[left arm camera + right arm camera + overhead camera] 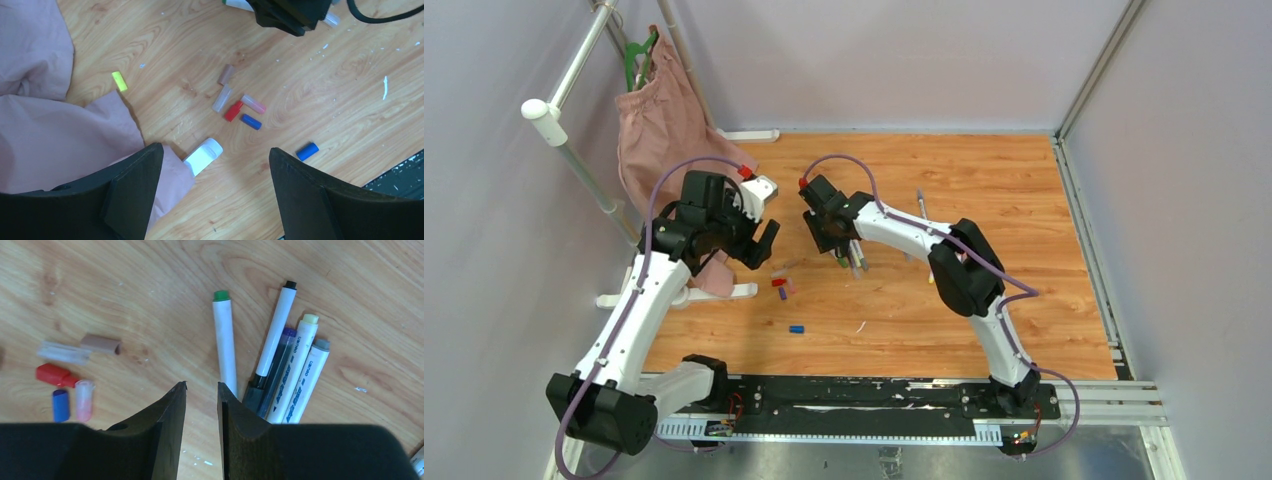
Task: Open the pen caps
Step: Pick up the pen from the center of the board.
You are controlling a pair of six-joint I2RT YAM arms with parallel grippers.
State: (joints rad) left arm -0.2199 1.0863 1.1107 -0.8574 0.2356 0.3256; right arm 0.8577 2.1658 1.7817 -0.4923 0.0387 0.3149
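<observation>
Pen caps (233, 111) lie clustered on the wooden desk (325, 100), left of its middle: red, blue, clear, pinkish and brown. A second blue cap (307, 151) lies nearer the front edge, and a yellow cap (119, 81) lies beside the pink cloth (45, 140). Left claw (215, 152) hangs wide apart, empty. Right claw (201, 386) stands narrowly apart, empty, over markers (292, 365). Two of the barrels carry lettering, of which only "Marker" seems legible.
</observation>
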